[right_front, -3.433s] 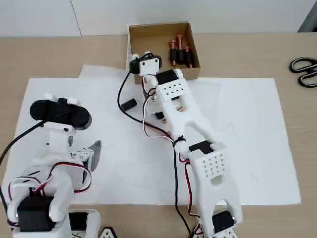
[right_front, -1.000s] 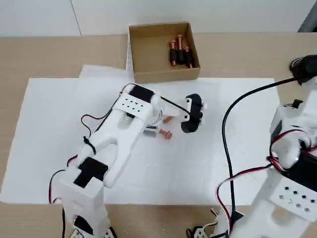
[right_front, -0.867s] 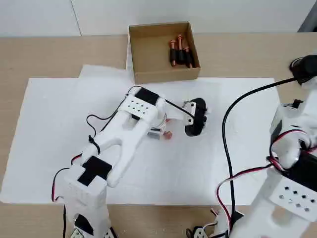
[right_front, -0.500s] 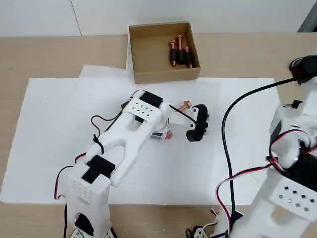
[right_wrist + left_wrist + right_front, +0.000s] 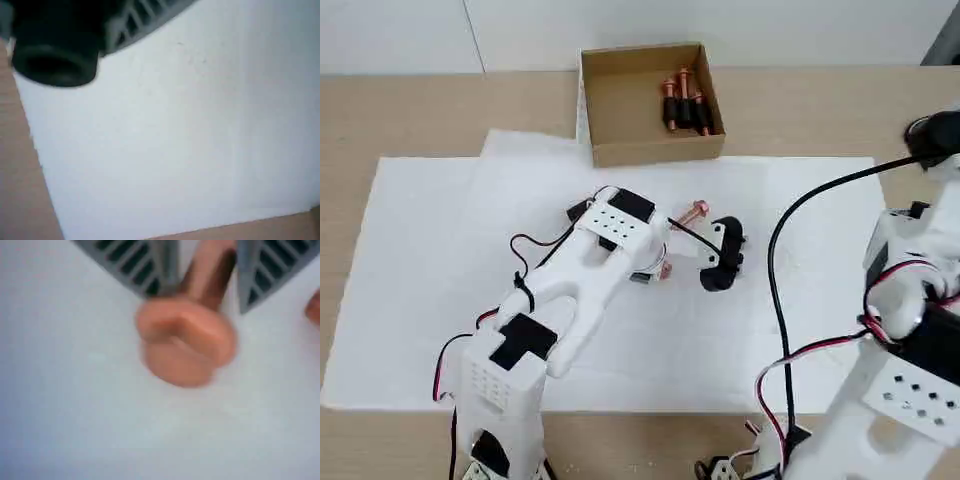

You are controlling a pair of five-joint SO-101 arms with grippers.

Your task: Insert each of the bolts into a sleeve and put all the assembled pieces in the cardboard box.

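The high camera stands above the table (image 5: 440, 100) on the arms' side and looks steeply down, with the cardboard box (image 5: 620, 110) at the far edge. The left wrist camera is very near to a bolt (image 5: 187, 347) and faces down onto the white paper (image 5: 75, 430). The right wrist camera looks at a slant past a sleeve (image 5: 52, 62) onto the same paper and the table's edge. The high view also shows this bolt and paper

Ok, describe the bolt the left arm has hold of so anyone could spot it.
On the white sheet near the cardboard box, the left gripper sits mid-table. Clamped between its grey ribbed fingers is a copper-coloured bolt. Unlike the assembled pieces in the box, it wears no black sleeve.
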